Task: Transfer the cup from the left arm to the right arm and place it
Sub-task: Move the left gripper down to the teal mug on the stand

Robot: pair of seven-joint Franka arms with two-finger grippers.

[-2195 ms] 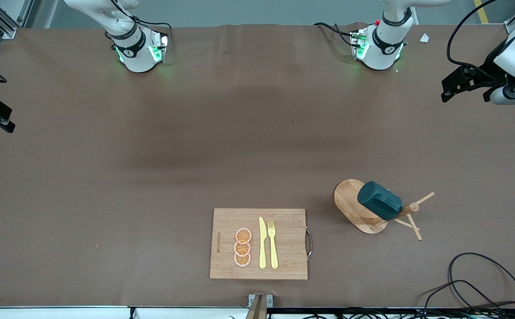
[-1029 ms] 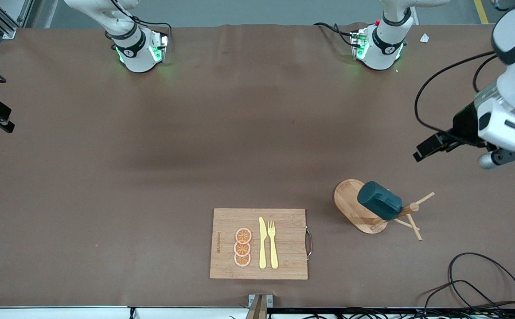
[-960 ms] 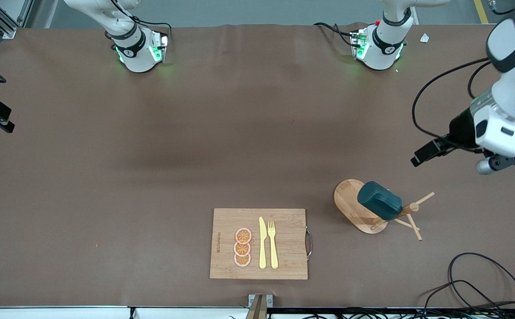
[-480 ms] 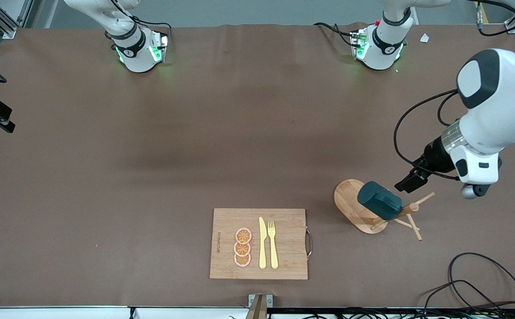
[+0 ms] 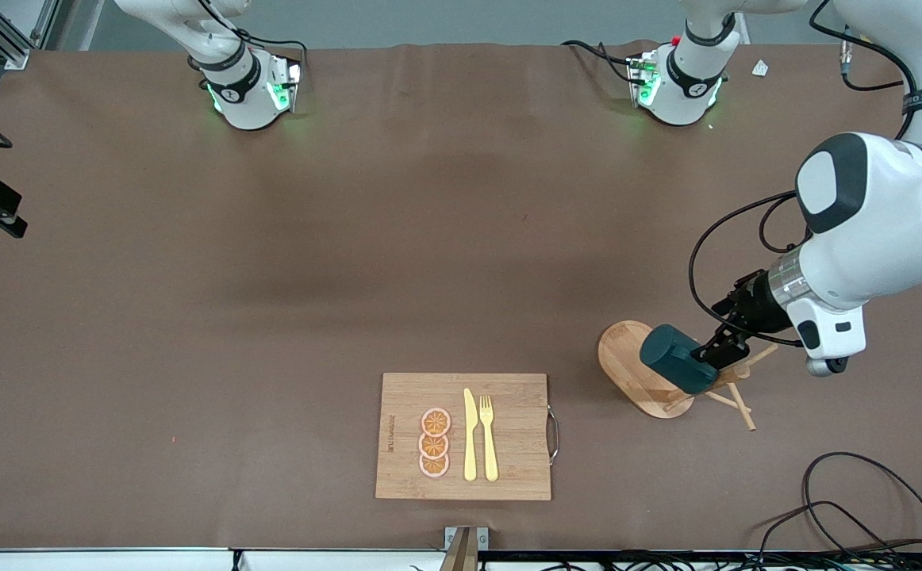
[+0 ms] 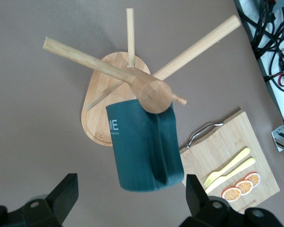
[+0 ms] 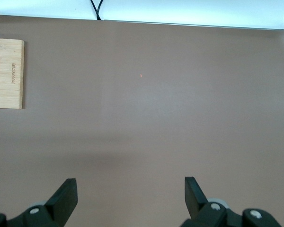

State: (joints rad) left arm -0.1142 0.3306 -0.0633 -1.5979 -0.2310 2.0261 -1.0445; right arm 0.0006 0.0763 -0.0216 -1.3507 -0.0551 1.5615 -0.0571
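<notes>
The dark teal cup [image 5: 677, 368] hangs mouth-down on a peg of a wooden mug tree [image 5: 628, 373], toward the left arm's end of the table. In the left wrist view the cup [image 6: 144, 142] hangs under the tree's knob, handle facing the camera. My left gripper [image 5: 721, 349] is open at the cup. Its fingertips [image 6: 66, 189] stand on either side of the cup's closed end without touching it, the right-hand one in the left wrist view closer to it. My right gripper [image 7: 130, 191] is open over bare table and waits at the right arm's end, a dark shape [image 5: 1, 218] at the edge of the front view.
A wooden cutting board [image 5: 509, 396] lies near the table's front edge, with a yellow knife [image 5: 470, 436], a yellow fork [image 5: 489, 436] and three orange slices [image 5: 435, 442] on it. Loose black cables [image 5: 850, 507] lie at the front corner by the left arm's end. The mug tree's pegs [image 6: 80, 56] stick out around the cup.
The left arm has swung in from the table's end and come down to the cup on the mug tree, gripper open throughout. The cup and the right arm have not moved.
</notes>
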